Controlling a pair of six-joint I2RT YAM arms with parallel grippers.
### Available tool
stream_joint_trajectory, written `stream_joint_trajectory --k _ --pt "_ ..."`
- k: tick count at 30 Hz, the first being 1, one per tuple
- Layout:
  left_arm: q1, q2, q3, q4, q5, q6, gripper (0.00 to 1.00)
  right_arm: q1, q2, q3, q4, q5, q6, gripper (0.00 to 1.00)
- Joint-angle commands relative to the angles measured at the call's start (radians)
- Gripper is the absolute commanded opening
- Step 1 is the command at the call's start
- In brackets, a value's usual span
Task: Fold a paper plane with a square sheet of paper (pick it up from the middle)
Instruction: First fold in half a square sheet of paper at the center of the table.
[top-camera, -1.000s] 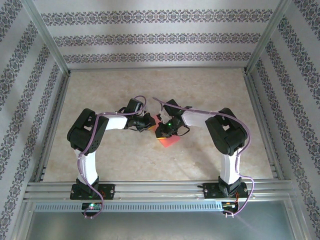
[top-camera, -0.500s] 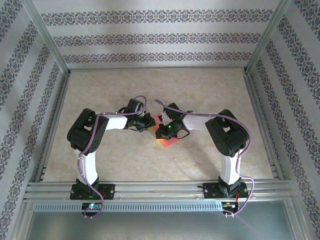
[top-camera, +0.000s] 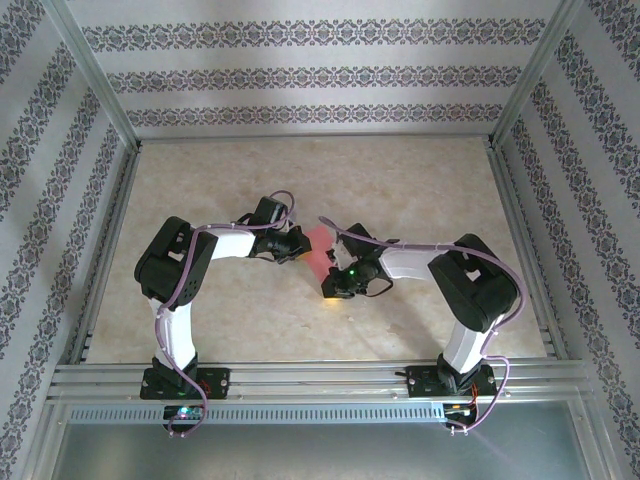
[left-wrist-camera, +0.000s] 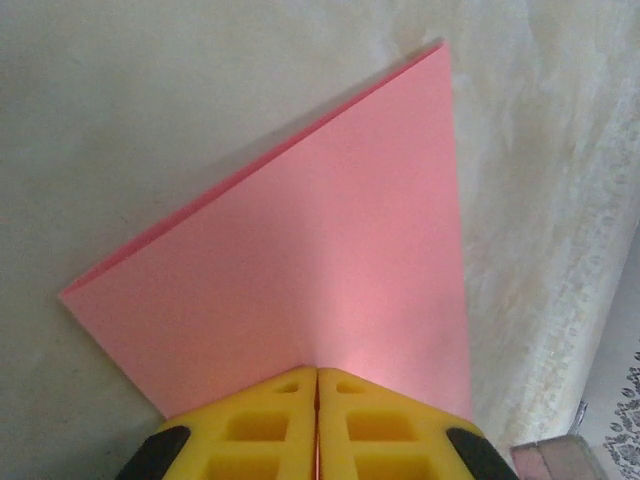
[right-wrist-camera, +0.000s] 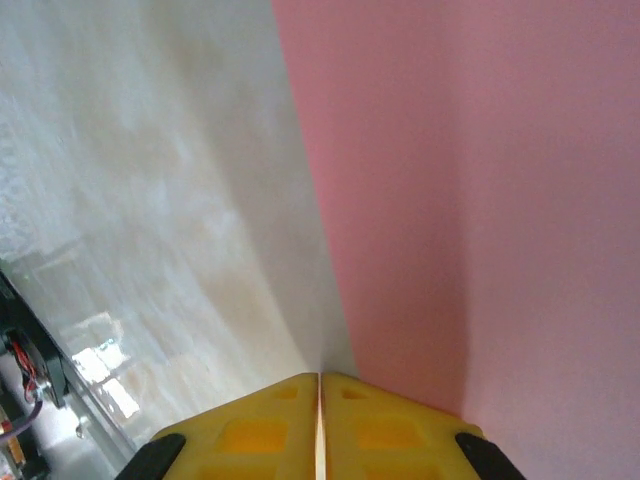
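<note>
At the middle of the beige table (top-camera: 420, 180), the left gripper (left-wrist-camera: 317, 372) and right gripper (right-wrist-camera: 320, 378) are each pressing down, jaws closed, on the thin pink-red square sheet of paper (left-wrist-camera: 330, 250), apparently steadying it for creasing.

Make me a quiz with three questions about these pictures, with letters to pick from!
1. Where is the paper?
A) by the back wall
B) between the left gripper and right gripper
C) on an arm's base
2. What colour is it?
A) pink
B) blue
C) green
3. The left gripper's fingers are:
A) wide open
B) bent sideways
C) shut together
Answers: 1 B, the top view shows it between them; 2 A, it looks pink in every view; 3 C, the yellow fingers meet with no gap.
</note>
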Motion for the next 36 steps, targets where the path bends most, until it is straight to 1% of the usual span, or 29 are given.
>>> stream_joint_trajectory --k 1,4,6,9,15,18,21,25,30,36 --pt "0.014 0.036 0.006 -0.095 -0.081 0.054 0.09 0.004 -0.050 -0.008 -0.076 -0.003 -0.015 0.11" --pt "0.013 0.023 0.023 -0.102 -0.044 0.075 0.10 -0.013 -0.115 0.019 -0.020 -0.021 0.024 0.12" --pt "0.012 0.003 0.034 -0.101 -0.025 0.084 0.12 -0.014 -0.136 0.039 0.016 -0.004 0.038 0.13" --pt "0.011 -0.020 0.060 -0.103 0.003 0.094 0.14 -0.016 -0.086 0.082 0.014 0.055 0.036 0.13" --pt "0.004 -0.056 0.072 -0.082 0.039 0.089 0.17 -0.020 0.049 0.156 0.011 0.122 0.038 0.12" --pt "0.004 -0.074 0.048 -0.078 0.021 0.096 0.17 -0.020 0.094 0.175 0.006 0.132 0.040 0.12" --pt "0.004 -0.053 0.052 -0.111 -0.005 0.124 0.17 -0.021 0.122 0.173 -0.005 0.134 0.038 0.12" --pt "0.006 -0.007 0.076 -0.132 -0.018 0.153 0.16 -0.023 0.126 0.158 -0.022 0.142 0.034 0.12" --pt "0.009 0.014 0.082 -0.157 -0.048 0.185 0.16 -0.027 0.130 0.157 -0.041 0.151 0.033 0.12" --pt "0.056 0.033 0.113 -0.238 -0.132 0.247 0.16 -0.028 0.130 0.146 -0.061 0.141 0.030 0.12"
